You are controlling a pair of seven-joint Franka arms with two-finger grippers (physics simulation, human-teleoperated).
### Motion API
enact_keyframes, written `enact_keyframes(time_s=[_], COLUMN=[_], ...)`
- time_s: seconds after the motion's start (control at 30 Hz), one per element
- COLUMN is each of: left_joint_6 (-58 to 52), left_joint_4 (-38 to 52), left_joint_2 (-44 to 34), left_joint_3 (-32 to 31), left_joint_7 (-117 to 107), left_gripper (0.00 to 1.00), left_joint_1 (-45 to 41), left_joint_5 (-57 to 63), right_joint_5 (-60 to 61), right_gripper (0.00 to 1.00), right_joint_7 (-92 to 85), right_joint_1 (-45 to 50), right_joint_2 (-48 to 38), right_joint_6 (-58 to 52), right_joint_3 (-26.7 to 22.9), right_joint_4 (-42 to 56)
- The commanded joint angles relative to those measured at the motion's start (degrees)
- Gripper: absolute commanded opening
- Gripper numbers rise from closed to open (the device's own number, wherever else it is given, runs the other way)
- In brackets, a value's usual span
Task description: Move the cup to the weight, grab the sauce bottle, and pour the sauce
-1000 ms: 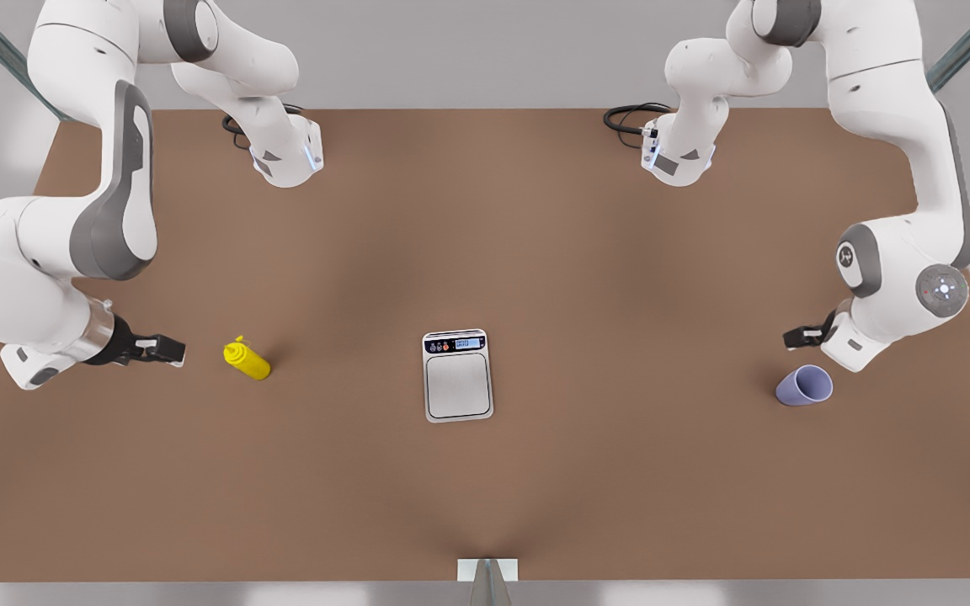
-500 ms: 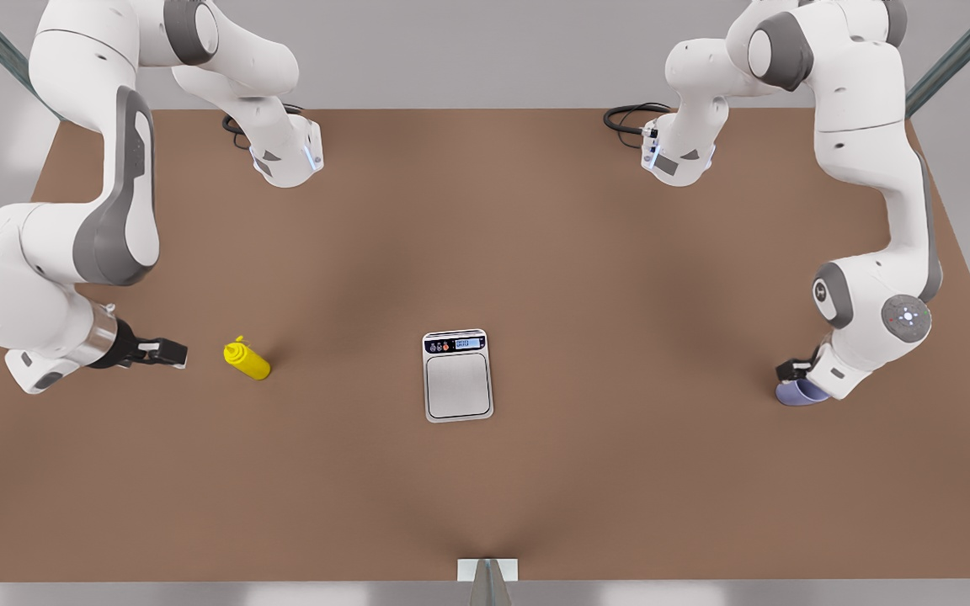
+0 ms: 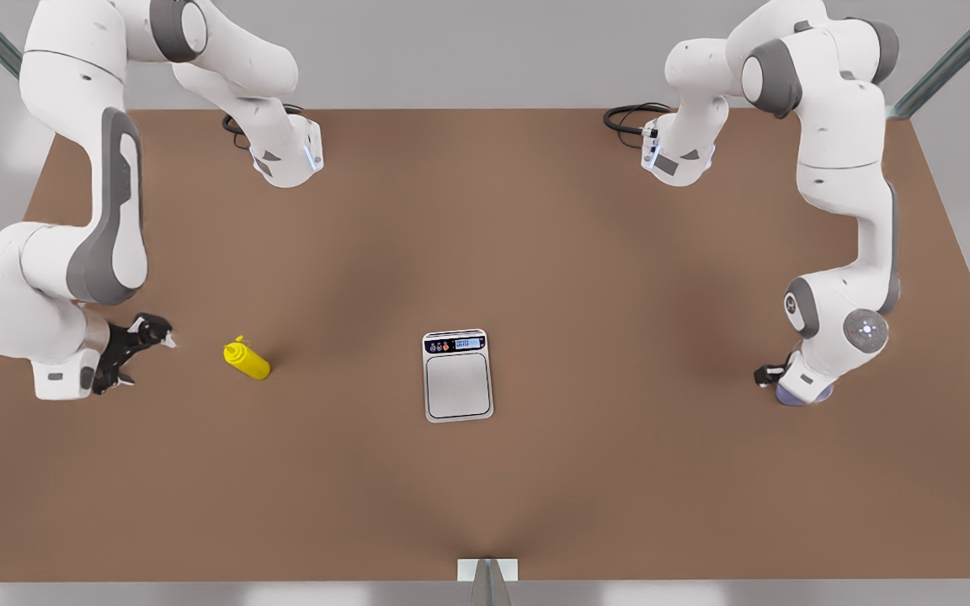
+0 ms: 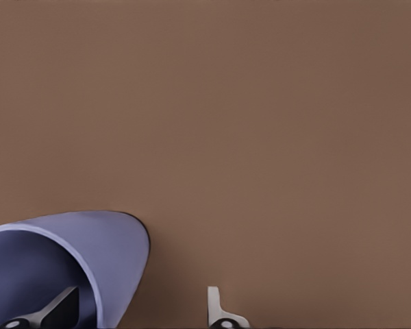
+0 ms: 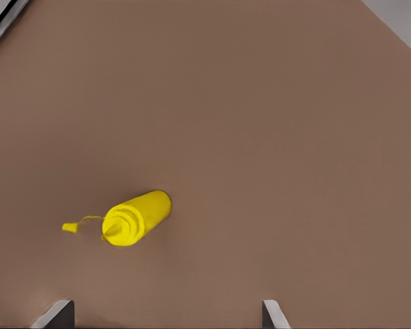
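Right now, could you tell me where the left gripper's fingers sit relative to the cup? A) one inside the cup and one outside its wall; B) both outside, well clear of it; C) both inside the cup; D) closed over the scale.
A: in the left wrist view one finger sits inside the cup and the other stands outside its wall, so the left gripper straddles it.

Two big white arms with round, smooth shells. Grey bands and grey caps at the joints. Small round caps with tiny lights near the wrists. A shiny silver ring before the black right gripper (image 3: pixel 135 353). Dark fingers with white tips. White bases with grey marks and a thin blue glow. Black cables curled behind each base. Left gripper (image 4: pixel 140 312) with one dark and one pale fingertip.
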Motion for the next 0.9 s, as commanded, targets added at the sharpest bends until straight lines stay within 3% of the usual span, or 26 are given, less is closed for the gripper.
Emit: enact_keyframes(time_s=[0.0, 0.1, 0.17, 0.23, 0.4, 0.53, 0.77, 0.87], left_joint_6=[0.00, 0.26, 0.62, 0.62, 0.00, -0.17, -4.39, -6.94], left_joint_4=[0.01, 0.19, 0.28, 0.37, 1.24, 1.60, 2.83, 2.74], left_joint_2=[0.02, 0.46, 1.78, 1.69, 1.60, 1.60, -1.65, -4.02], left_joint_3=[0.00, 0.00, 0.09, 0.09, 0.09, 0.09, -0.79, -2.81], left_joint_7=[-0.01, 0.08, 0.08, 0.08, 0.17, 0.17, -4.93, -14.77], left_gripper=[0.50, 0.32, 0.30, 0.21, 0.21, 0.21, 0.21, 0.21], left_joint_1=[0.00, -0.09, -0.18, -0.18, -0.18, -0.18, -1.32, -6.06], left_joint_5=[-0.05, -0.05, -0.05, 0.04, 0.04, 0.04, 0.04, -0.05], right_joint_5=[0.45, 6.69, 13.46, 19.52, 32.01, 33.33, 42.82, 46.07], right_gripper=[1.00, 1.00, 1.00, 1.00, 1.00, 1.00, 1.00, 1.00], right_joint_7=[-2.43, -23.18, -34.87, -44.10, -62.12, -70.38, -76.62, -79.09], right_joint_1=[-0.41, -4.72, -8.06, -10.87, -16.06, -18.52, -20.54, -21.33], right_joint_2=[0.00, 1.05, 2.46, 3.42, 12.30, 16.17, 23.38, 23.29], right_joint_6=[0.65, 3.82, 3.91, 3.38, -0.40, -4.88, -8.66, -8.13], right_joint_3=[0.00, 0.00, -0.09, 0.00, 0.00, 0.00, 0.00, 0.00], right_joint_4=[-0.53, -3.35, -5.72, -7.92, -7.57, -7.13, -5.55, -9.41])
